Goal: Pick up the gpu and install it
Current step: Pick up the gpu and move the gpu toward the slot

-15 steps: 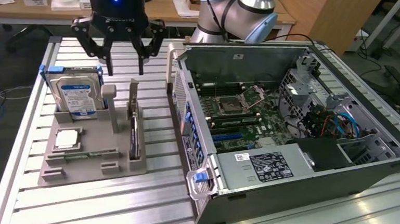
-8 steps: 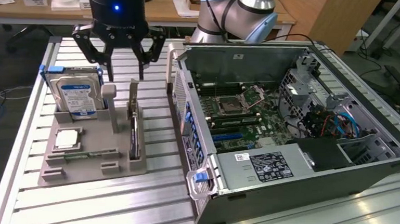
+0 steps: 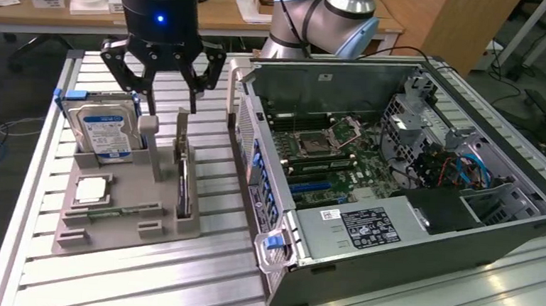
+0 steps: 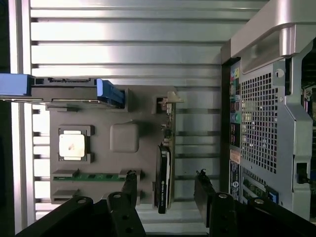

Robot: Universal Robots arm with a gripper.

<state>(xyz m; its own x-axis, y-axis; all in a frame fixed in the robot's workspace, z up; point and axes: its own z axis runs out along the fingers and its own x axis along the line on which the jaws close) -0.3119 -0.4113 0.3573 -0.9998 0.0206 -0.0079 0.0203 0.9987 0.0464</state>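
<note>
gpu (image 3: 184,179), status? (K.)

Not lifted. It stands on edge in a slot of the grey fixture (image 3: 122,211) on the table (image 3: 151,281), beside the open computer case (image 3: 396,168). Pick-up and install are both left to do. (M.)

Hand? (K.)

The hand (image 3: 168,90) hangs over the card, fingers spread wide and holding nothing. In the wrist view one fingertip sits on each side of the card's line. I see no contact. (M.)

Materials? (K.)

The card is thin, flat and dark, with a pale metal bracket (image 4: 172,98) at one end. The fixture is matte moulded plastic, the table is ribbed bright aluminium, and the case is sheet steel with a perforated rear panel. (M.)
</note>
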